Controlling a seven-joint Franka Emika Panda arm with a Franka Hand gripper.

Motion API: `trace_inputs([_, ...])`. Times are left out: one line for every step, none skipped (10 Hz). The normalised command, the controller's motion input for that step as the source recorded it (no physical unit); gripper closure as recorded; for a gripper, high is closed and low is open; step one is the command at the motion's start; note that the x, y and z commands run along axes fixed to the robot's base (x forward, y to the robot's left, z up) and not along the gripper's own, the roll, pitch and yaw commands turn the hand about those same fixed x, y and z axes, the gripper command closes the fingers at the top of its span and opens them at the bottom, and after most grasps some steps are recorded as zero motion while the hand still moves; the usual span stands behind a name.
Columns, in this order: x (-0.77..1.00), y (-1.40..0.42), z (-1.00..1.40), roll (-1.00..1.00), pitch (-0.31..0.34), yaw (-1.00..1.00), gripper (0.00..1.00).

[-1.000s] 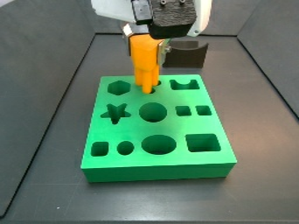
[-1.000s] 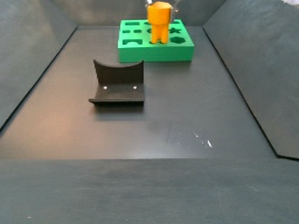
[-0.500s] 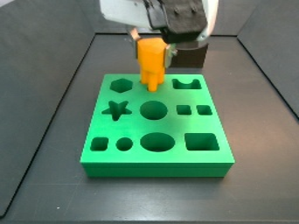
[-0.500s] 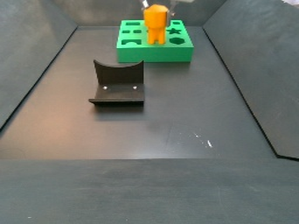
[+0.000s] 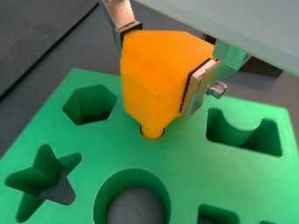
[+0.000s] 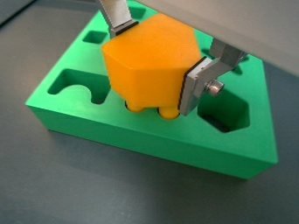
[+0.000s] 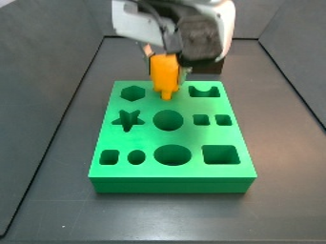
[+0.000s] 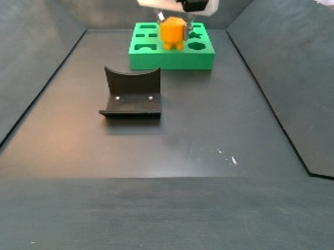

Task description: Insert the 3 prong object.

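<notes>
The 3 prong object is a bright orange block with thin prongs below. My gripper is shut on its solid top and holds it upright over the far middle of the green board. In both wrist views the silver fingers press on its two sides. The prong tips are below the board's top face, between the hexagon hole and the notched hole; I cannot tell how deep they sit. In a side view the piece stands in the board.
The fixture stands on the dark floor in front of the board. A dark grey block sits behind the board, partly hidden by the gripper. The board also has star, round and square holes. Dark walls ring the floor.
The gripper has come down with the orange piece. Less of the piece shows above the board now, as its lower end has gone further down into the board.
</notes>
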Motion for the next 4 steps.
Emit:
trace_inputs([-0.03, -0.12, -0.55, 0.22, -0.176, 0.0, 1.0])
trace_inputs([0.0, -0.06, -0.39, 0.07, -0.14, 0.0, 1.0])
trace_inputs([0.0, 0.01, 0.0, -0.01, 0.0, 0.0, 1.0])
trace_inputs([0.0, 0.0, 0.0, 0.0, 0.0, 0.0, 1.0])
